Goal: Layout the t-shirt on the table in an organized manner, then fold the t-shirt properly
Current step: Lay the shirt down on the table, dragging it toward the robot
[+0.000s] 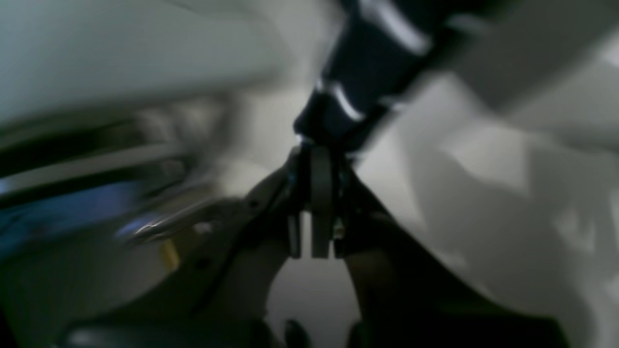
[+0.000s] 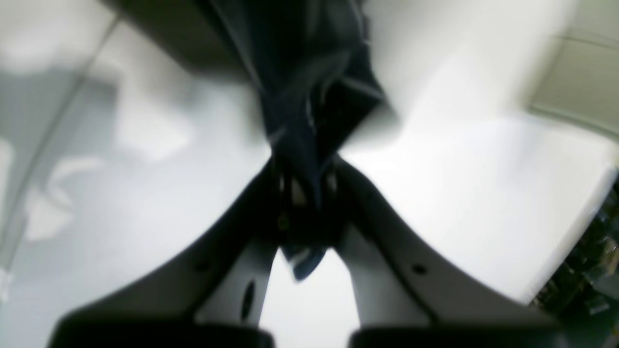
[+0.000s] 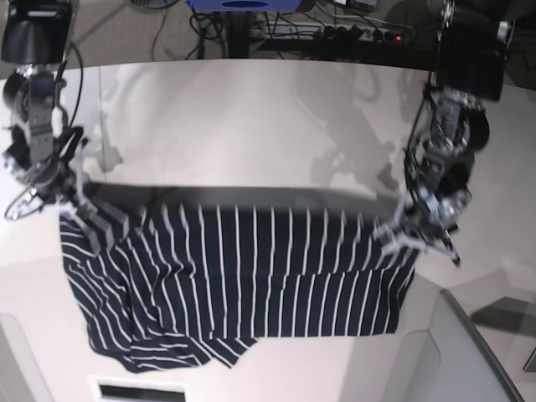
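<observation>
I had the t-shirt [image 3: 243,276] held up by two corners, stretched wide like a curtain over the table [image 3: 251,126]. My left gripper [image 3: 400,231] was pinched shut on one top corner of the t-shirt. My right gripper [image 3: 74,209] was pinched shut on the other top corner. In the left wrist view I saw the striped cloth [image 1: 367,63] running straight out from the closed claw [image 1: 316,159]. In the right wrist view the dark cloth [image 2: 309,96] was bunched between the closed jaws, with a little bit poking out behind them.

I think the job was only at the start. The t-shirt was spread wide but not lying flat yet. Its bottom edge, below my right gripper, looked crumpled and turned under. No fold was made at all. I still had to lay it down smooth and then fold it.

Beyond the table's far edge there were cables [image 3: 335,29] and something blue [image 3: 243,5]. None of that was near the t-shirt. Nothing stood in my way on the table.
</observation>
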